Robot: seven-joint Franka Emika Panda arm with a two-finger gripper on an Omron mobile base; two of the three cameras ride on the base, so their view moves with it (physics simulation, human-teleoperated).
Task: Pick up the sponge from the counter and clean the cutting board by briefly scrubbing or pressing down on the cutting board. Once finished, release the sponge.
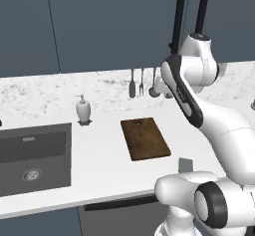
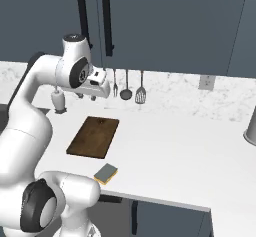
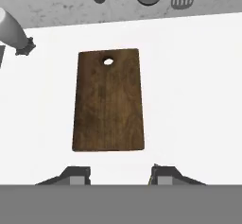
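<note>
At the far left of the left base view, a dark grey sink [image 1: 34,158] is set into the white counter [image 1: 99,155]. Just right of it, against the speckled wall, stands a white soap dispenser [image 1: 83,109].

Next comes the cutting board [image 1: 145,138], a flat dark brown wooden rectangle with rounded corners, lying flat on the counter. Its long axis runs from the front edge of the counter toward the wall, slightly skewed, and the short end with the small hole [image 3: 108,61] points at the wall. In the hand view the board [image 3: 108,100] stands upright in the picture, hole at the top.

Above it on the wall hang dark utensils [image 2: 126,90]: a fork, a ladle and a slotted turner.

The gripper [image 3: 120,176] hovers over the near short end of the board, apart from it. The two dark fingers [image 3: 75,176] are spread wide with nothing between them.

Right of the board and nearer the front edge lies the sponge [image 2: 106,173], a small rectangular block with a yellow body and a dull grey-green top face up. It rests flat on the counter, just beside the board's near right corner without touching it, its long axis angled diagonally toward the wall and to the right.

At the far right edge of the right base view stands part of a grey vessel [image 2: 250,131].
</note>
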